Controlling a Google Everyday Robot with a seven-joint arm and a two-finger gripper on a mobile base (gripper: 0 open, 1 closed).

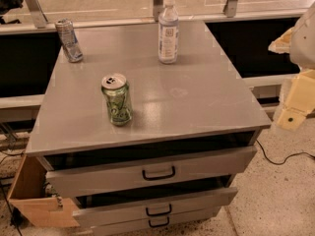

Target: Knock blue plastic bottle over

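Pincer (294, 107) hangs at the right edge of the shot, out past the right side of the desk (206, 97) and higher than its top, well apart from everything on it. Only cream-coloured chunks of it show, so no telling whether it's spread or pressed together.

Blue plastic bottle (168, 31) stands upright near the back edge of the desk, roughly centre, white cap on and label facing the camera. Looks like the job hasn't started yet. It's tall and narrow, so a nudge up high should tip it pretty easily. Coming in from the right also looks sensible, since that side of the desk has a free run to the bottle.

Going outward, the green soda can (117, 100) sits front-left, well apart from the bottle. The slim silver-blue can (69, 40) is off at the back-left corner. Neither one is between the pincer and the bottle, so nothing really blocks a sweep. One worry: a window ledge (123, 21) runs just behind the bottle, so a push straight back might only lean it there. A bottle tipped leftward could roll toward the slim can.

Below, the drawers (157, 173) are pulled partly open, and a black cable (285, 159) trails on the floor at right. Neither should matter.
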